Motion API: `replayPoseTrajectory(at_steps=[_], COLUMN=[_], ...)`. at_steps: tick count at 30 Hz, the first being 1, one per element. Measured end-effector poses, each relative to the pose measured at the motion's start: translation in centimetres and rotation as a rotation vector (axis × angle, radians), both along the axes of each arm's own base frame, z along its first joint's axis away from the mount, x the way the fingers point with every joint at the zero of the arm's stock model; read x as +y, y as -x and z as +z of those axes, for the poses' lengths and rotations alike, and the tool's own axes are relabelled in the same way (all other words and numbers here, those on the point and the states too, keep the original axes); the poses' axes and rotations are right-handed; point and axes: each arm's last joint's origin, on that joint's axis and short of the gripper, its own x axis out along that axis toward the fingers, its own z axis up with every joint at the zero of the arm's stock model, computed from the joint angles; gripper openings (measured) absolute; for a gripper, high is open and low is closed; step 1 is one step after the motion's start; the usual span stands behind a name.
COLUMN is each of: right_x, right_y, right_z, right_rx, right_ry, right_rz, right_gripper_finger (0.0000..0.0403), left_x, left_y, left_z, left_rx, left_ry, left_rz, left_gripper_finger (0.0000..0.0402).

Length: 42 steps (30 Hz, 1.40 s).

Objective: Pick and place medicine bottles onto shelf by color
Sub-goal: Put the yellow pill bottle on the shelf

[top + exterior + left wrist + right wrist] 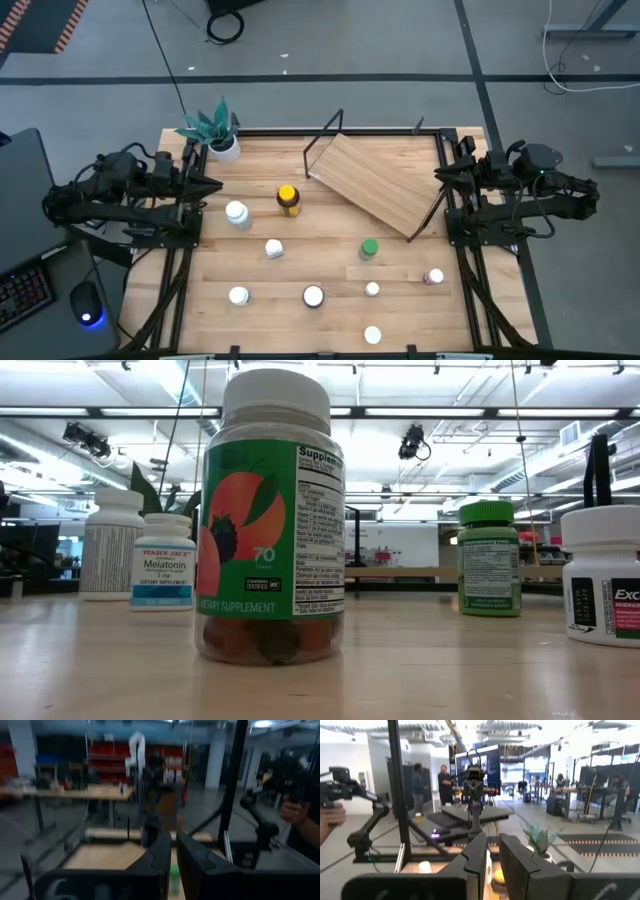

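i see both arms parked at the desk (250, 310) edges. the left pincer (215, 185) sits by the plant pot (224, 147), fingers pinched together on nothing. the right pincer (442, 175), also narrow and empty, sits beside the shelf (380, 182), which stands bare at the far side. the medicine bottles (288, 200) stand scattered on the desk, all off the shelf, the green-capped one (369, 248) nearest it.

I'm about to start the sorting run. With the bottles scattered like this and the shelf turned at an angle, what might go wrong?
1. The light-wood shelf board sits at an angle on the desk, so a row of bottles set straight across the desk may run off its edge.
2. The green-capped bottle and the shelf stand close together; a claw reaching for one may knock the other.
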Motion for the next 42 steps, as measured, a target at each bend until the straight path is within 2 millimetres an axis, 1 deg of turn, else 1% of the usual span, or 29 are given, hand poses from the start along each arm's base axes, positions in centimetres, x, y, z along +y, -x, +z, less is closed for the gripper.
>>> replayPoseTrajectory(at_steps=[2, 3, 6, 10, 12, 14, 16, 19, 22, 26, 29, 32, 35, 39, 42], right_x=[0.0, 0.0, 0.0, 0.0, 0.0, 0.0, -0.1, -0.2, -0.2, -0.2, -0.3, -0.4, -0.4, -0.4, -0.4], right_y=[0.1, 0.1, 0.3, 0.4, 0.4, 0.3, 0.3, 0.1, -1.0, -3.4, -5.3, -7.0, -8.2, -9.2, -9.7], right_z=[0.3, 0.5, 1.1, 1.4, 1.4, 1.3, 1.3, 0.7, -0.5, -3.3, -5.4, -7.0, -8.5, -10.2, -11.0], right_rx=[-0.035, -0.055, -0.116, -0.144, -0.145, -0.142, -0.135, -0.071, 0.018, 0.143, 0.206, 0.202, 0.219, 0.303, 0.342], right_ry=[0.000, 0.000, -0.013, -0.031, -0.025, -0.020, -0.012, -0.014, -0.014, -0.055, -0.055, -0.064, -0.095, -0.118, -0.131], right_rz=[0.000, 0.000, 0.004, 0.008, 0.006, -0.005, -0.042, -0.063, -0.055, -0.051, -0.081, -0.124, -0.130, -0.132, -0.133], right_gripper_finger=[0.0061, 0.0061, 0.0061, 0.0061, 0.0061, 0.0061, 0.0061, 0.0061, 0.0061, 0.0061, 0.0062, 0.0062, 0.0062, 0.0062, 0.0063], left_x=[0.0, 0.0, 0.1, 0.3, 0.4, 0.4, 0.5, 0.7, 0.9, 1.1, 1.3, 1.7, 2.1, 2.3, 2.6], left_y=[-0.2, -0.5, -1.8, -3.4, -4.2, -4.5, -4.9, -5.3, -5.9, -6.6, -7.0, -7.3, -7.5, -8.1, -9.0], left_z=[-0.1, -0.6, -2.9, -5.8, -7.0, -7.7, -7.9, -8.2, -8.8, -9.3, -10.2, -10.7, -10.9, -11.5, -11.7], left_rx=[-0.028, -0.020, 0.019, -0.032, -0.063, -0.096, -0.111, -0.081, -0.031, 0.016, 0.092, 0.136, 0.139, 0.178, 0.234], left_ry=[0.015, 0.023, 0.007, -0.045, -0.054, -0.077, -0.091, -0.077, -0.075, -0.064, -0.023, -0.019, 0.022, 0.037, 0.028], left_rz=[-0.001, -0.003, 0.027, 0.130, 0.149, 0.170, 0.218, 0.282, 0.338, 0.390, 0.400, 0.440, 0.473, 0.482, 0.494], left_gripper_finger=[0.0033, 0.0035, 0.0047, 0.0075, 0.0093, 0.0113, 0.0136, 0.0175, 0.0213, 0.0255, 0.0274, 0.0281, 0.0280, 0.0278, 0.0281])
